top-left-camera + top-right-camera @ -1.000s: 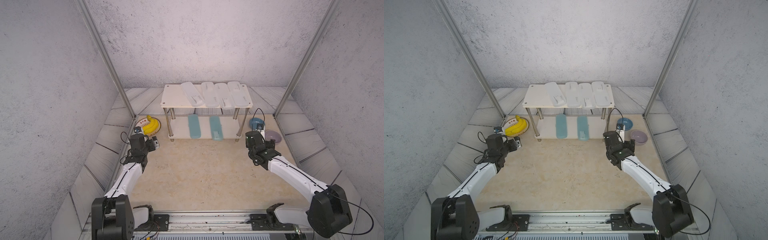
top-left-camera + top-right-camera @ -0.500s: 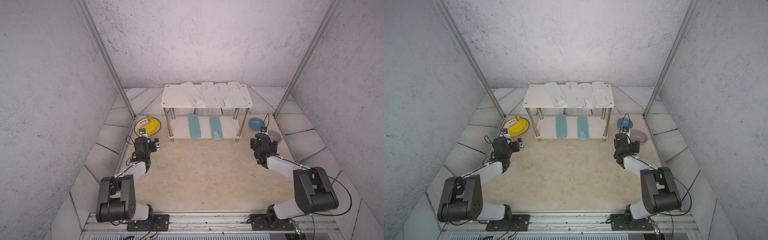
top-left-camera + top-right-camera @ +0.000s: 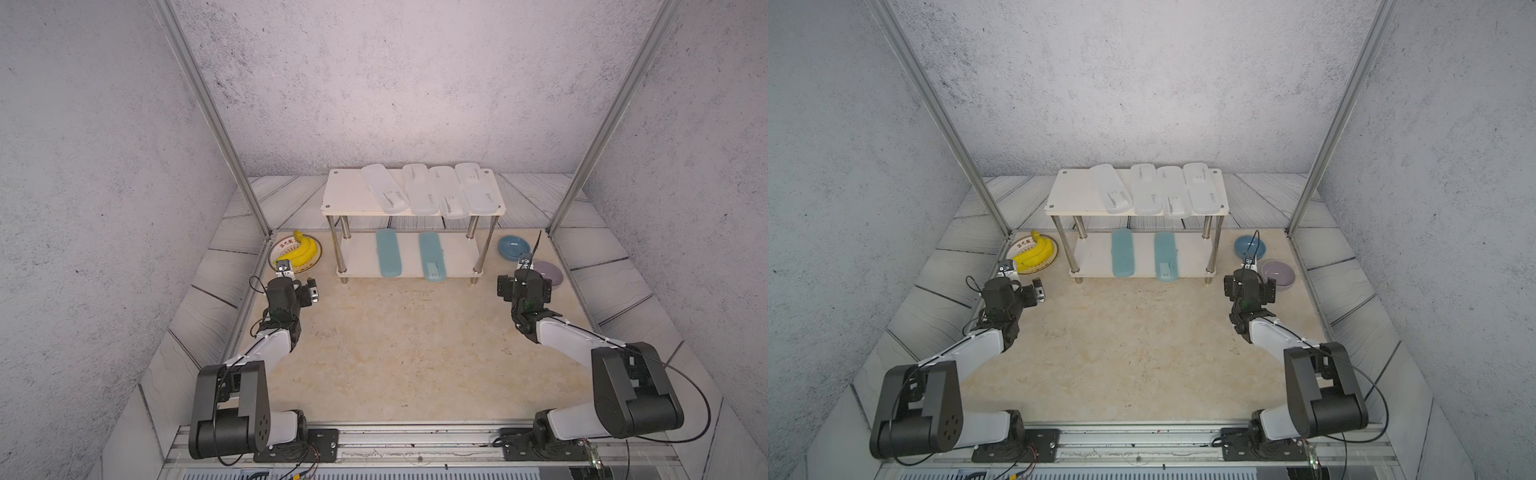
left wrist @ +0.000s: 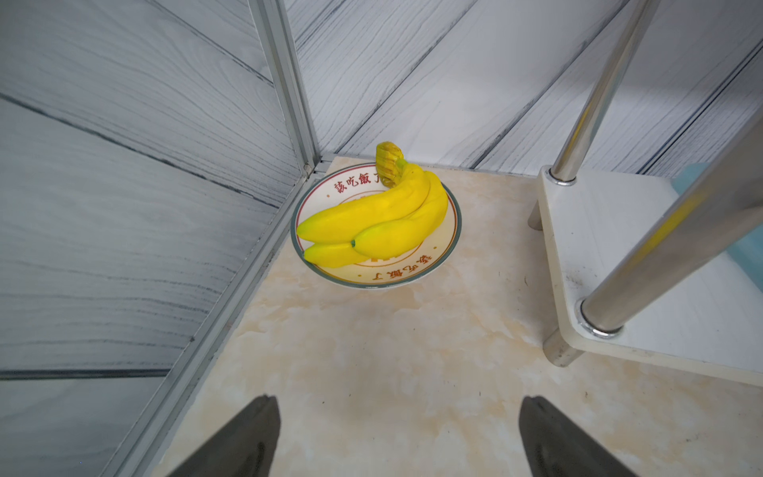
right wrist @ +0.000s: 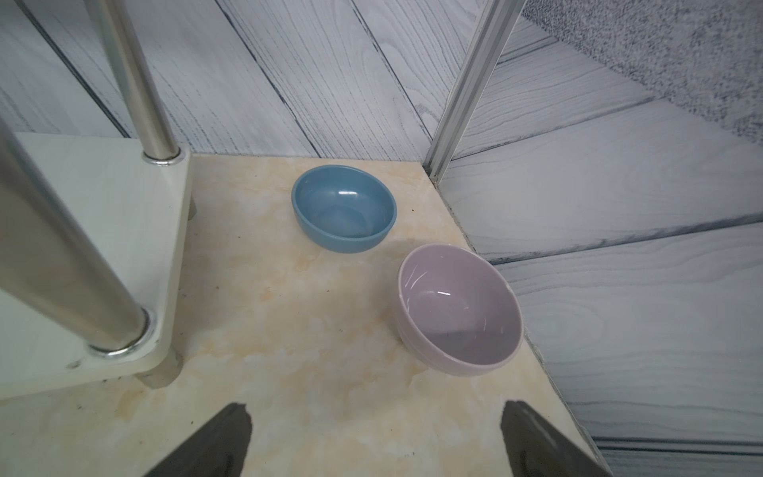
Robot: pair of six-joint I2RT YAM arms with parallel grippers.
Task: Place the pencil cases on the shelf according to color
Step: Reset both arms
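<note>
The shelf [image 3: 345, 195] [image 3: 1071, 193] stands at the back of the table. Several frosted white pencil cases [image 3: 384, 189] [image 3: 1111, 189] lie side by side on its top board. Two teal pencil cases [image 3: 388, 253] [image 3: 432, 256] lie on the lower board, also visible as teal cases [image 3: 1122, 252] [image 3: 1166, 256]. My left gripper [image 3: 291, 284] [image 4: 400, 402] hovers open and empty in front of the shelf's left end. On the other side, the right gripper [image 3: 524, 284] [image 5: 375, 406] is open and empty near the shelf's right end. Each wrist view shows a corner of the lower board [image 4: 619, 256] [image 5: 82, 186].
A plate [image 3: 316, 255] [image 4: 450, 243] with yellow bananas [image 4: 380, 223] sits left of the shelf, just ahead of the left gripper. A blue bowl [image 3: 514, 248] [image 5: 342, 206] and a purple bowl [image 3: 548, 274] [image 5: 458, 314] sit right of the shelf. Slanted wall panels and metal frame posts [image 3: 208, 104] close both sides.
Both arms have folded back, their elbows now raised above the rail. The right gripper shifted slightly toward the bowls. Both grippers stay open; the cases have not moved.
</note>
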